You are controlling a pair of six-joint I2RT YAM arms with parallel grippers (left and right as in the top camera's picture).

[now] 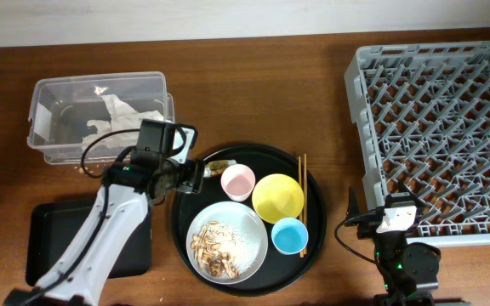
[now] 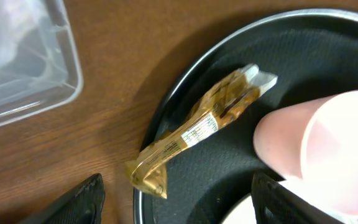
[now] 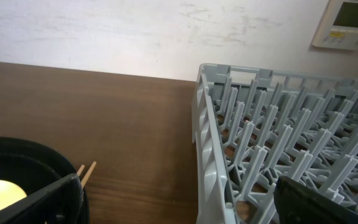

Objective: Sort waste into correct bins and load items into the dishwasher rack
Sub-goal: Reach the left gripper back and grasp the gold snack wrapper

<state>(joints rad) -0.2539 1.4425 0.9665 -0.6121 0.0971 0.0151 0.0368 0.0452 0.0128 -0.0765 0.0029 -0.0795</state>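
Left tool (image 2: 179,190), spread wide, over snack wrapper (image 2: 197,127)

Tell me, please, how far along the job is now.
Done: the napkin lies in the clear tub. In hand: the left gripper hovers, jaws open, over the snack wrapper. Left: food scraps on the plate, pink cup, blue cup, yellow bowl and chopsticks, none in the rack yet.

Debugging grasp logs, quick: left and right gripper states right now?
Left gripper: open, empty, fingers spread either side of the snack wrapper.
Right gripper: open, empty, next to the dishwasher rack.
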